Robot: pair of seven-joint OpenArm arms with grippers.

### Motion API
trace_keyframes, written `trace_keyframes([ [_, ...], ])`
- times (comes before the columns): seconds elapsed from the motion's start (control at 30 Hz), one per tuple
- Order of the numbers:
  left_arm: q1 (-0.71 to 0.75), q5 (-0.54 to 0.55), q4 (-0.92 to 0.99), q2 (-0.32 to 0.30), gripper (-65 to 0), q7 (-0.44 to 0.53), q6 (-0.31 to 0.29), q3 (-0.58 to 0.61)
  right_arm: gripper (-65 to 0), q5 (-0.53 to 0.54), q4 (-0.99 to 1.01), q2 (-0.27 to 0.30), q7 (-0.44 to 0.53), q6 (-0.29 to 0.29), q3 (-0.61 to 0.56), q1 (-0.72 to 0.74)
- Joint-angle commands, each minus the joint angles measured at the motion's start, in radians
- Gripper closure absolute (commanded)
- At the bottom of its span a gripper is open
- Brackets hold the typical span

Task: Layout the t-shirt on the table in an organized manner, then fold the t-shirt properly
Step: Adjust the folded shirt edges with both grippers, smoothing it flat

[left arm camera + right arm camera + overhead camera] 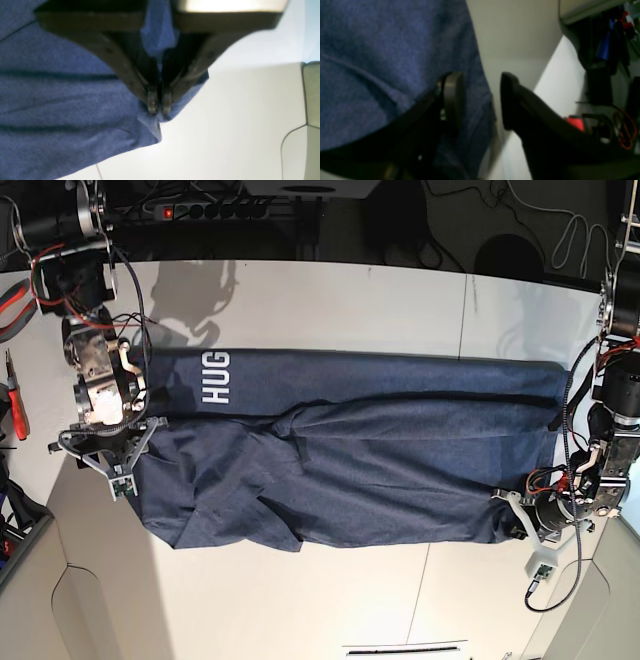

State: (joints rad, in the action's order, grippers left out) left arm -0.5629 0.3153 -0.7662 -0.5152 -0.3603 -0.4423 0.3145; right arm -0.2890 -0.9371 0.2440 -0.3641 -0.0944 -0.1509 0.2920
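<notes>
Base view: the t-shirt (350,455) lies spread lengthwise across the table (330,295), lettering toward nine o'clock. The left gripper (159,106), at four o'clock, is pinched tight on a corner of the cloth. The right gripper (481,100), at nine o'clock, stands parted astride the opposite edge, gripping nothing. Soft, limp fabric probably sags and creases; hems and corners offer the best holds.

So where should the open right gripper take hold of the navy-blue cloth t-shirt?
Probably the side edge of the navy-blue heathered t-shirt nearest the right gripper. In the right wrist view its open jaws already straddle that edge. Coming in from the bare white table side suits it, since the cloth lies rumpled and the border offers the easiest hold.
</notes>
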Motion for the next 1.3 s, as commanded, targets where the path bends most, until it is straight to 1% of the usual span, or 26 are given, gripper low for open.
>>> trace_keyframes([
  [0.0, -0.032, 0.009, -0.014, -0.014, 0.0, 0.019, 0.000, -0.006, -23.5, 0.006, -0.020, 0.005, -0.053, 0.019, 0.001, -0.015],
  [0.17, -0.032, 0.009, -0.014, -0.014, 0.0, 0.019, 0.000, -0.006, -23.5, 0.000, -0.114, 0.008, -0.071, 0.018, 0.001, -0.056],
  [0.4, -0.032, 0.009, -0.014, -0.014, 0.0, 0.019, 0.000, -0.006, -23.5, 0.000, -0.238, 0.008, -0.135, 0.018, 0.001, -0.055],
  [0.63, -0.032, 0.010, -0.014, -0.014, 0.0, 0.020, 0.000, -0.006, -23.5, 0.000, -0.294, 0.008, -0.118, 0.019, 0.001, -0.003],
  [0.77, -0.032, 0.010, -0.014, -0.013, 0.0, 0.020, 0.000, -0.006, -23.5, 0.001, -0.293, 0.007, -0.044, 0.016, 0.001, 0.059],
  [0.83, -0.032, 0.010, -0.014, -0.012, 0.0, 0.020, 0.000, -0.006, -23.5, 0.002, -0.286, 0.004, -0.035, -0.003, 0.002, 0.097],
  [0.87, -0.032, 0.009, -0.014, -0.011, 0.0, 0.020, 0.000, -0.006, -23.6, 0.007, -0.268, 0.000, -0.028, -0.016, 0.005, 0.120],
  [0.93, -0.032, 0.010, -0.014, -0.011, 0.0, 0.020, 0.000, -0.006, -23.6, 0.046, -0.179, -0.013, 0.023, -0.013, 0.028, 0.176],
  [1.0, -0.032, 0.010, -0.014, -0.011, 0.0, 0.020, 0.000, -0.006, -25.1, 0.099, -0.029, -0.033, 0.097, 0.014, 0.073, 0.243],
  [1.1, -0.032, 0.009, -0.014, -0.011, 0.0, 0.020, 0.000, -0.006, -31.7, 0.156, 0.225, -0.060, 0.240, 0.095, 0.169, 0.331],
  [1.2, -0.032, 0.010, -0.014, -0.011, 0.0, 0.020, 0.000, -0.006, -32.5, 0.226, 0.423, -0.065, 0.380, 0.153, 0.256, 0.373],
  [1.27, -0.032, 0.010, -0.014, -0.011, 0.0, 0.020, 0.000, -0.006, -32.5, 0.257, 0.502, -0.065, 0.433, 0.169, 0.298, 0.375],
])
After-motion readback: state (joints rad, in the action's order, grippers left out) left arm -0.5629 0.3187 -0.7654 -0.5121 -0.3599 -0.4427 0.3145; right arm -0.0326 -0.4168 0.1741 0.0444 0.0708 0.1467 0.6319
